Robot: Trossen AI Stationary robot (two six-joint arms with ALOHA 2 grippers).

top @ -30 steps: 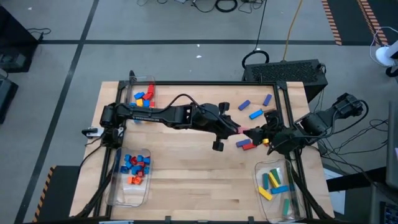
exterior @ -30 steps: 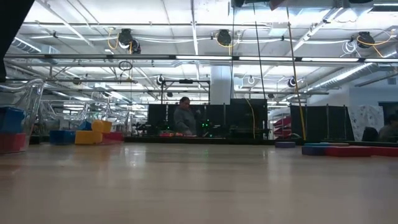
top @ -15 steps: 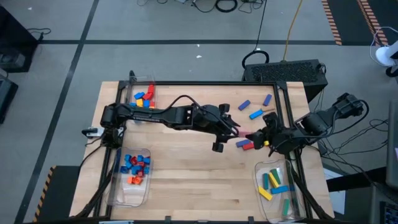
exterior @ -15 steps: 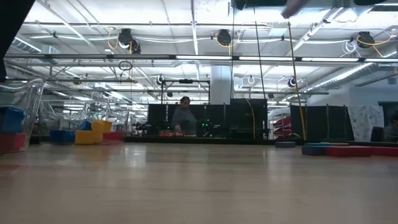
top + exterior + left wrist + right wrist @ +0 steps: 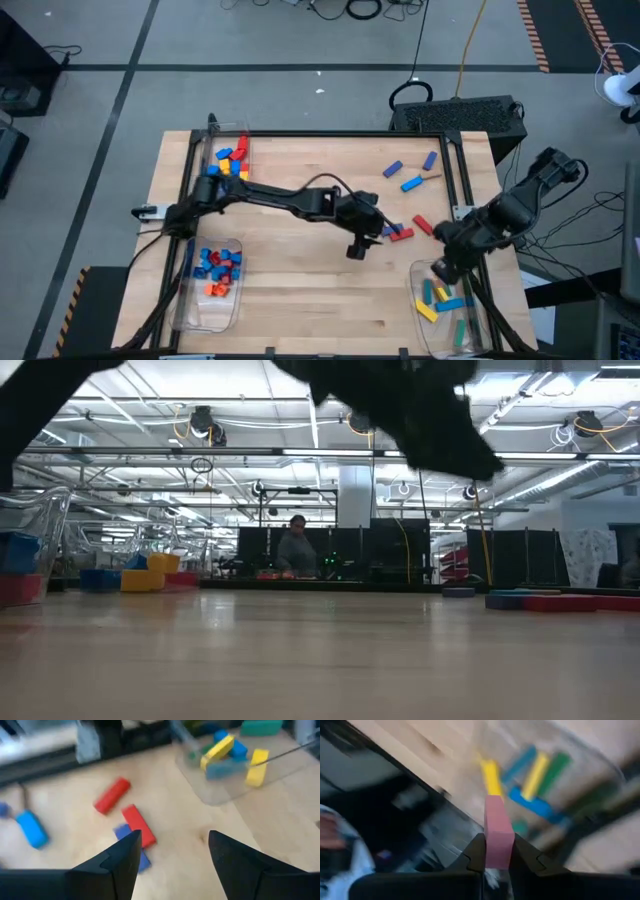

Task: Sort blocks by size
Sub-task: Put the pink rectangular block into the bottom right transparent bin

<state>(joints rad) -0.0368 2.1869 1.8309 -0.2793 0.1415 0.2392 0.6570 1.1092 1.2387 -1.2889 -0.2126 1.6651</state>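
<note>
Carrying a pink block (image 5: 498, 832), right fingers (image 5: 476, 854) reached the bin (image 5: 418, 274).

Pale wooden worktop (image 5: 300, 290); pink block (image 5: 498, 831) in dark right gripper (image 5: 495, 851); two red blocks (image 5: 112, 795) and blue blocks (image 5: 32, 828) loose; yellow, blue, green blocks (image 5: 536, 775) in clear bin (image 5: 416, 300).

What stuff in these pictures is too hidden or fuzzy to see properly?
- High view: the right gripper partly hides the pink block it grips.
- Right wrist view: the long blocks in the clear bin are smeared by motion blur, so they cannot be counted.
- Low view: a dark arm blocks the top; the blocks look like thin strips.
- Left wrist view: the open left gripper partly covers a blue block.
</note>
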